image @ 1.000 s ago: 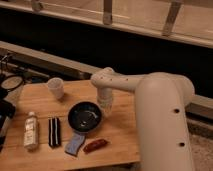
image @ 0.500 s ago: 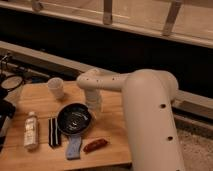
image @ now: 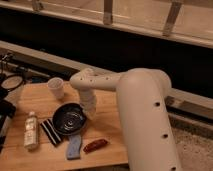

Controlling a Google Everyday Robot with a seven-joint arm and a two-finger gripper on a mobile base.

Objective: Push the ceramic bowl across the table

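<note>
Gripper touching ceramic bowl right rim; finger state untellable. We judge bowl heavy, glossy, slippery, fragile; push low on rim.

1 view only, high and mid-range, angled down at the table from its near right. Arm fills the right foreground; pincer sits mid-frame.

A dark wall panel spans the middle of the frame, beneath a warmly lit band with upright metal posts along the top (glass, perhaps). A pale ledge slants below it. Speckled floor shows lower right. The hand hangs low over the wooden surface, left of centre.
</note>
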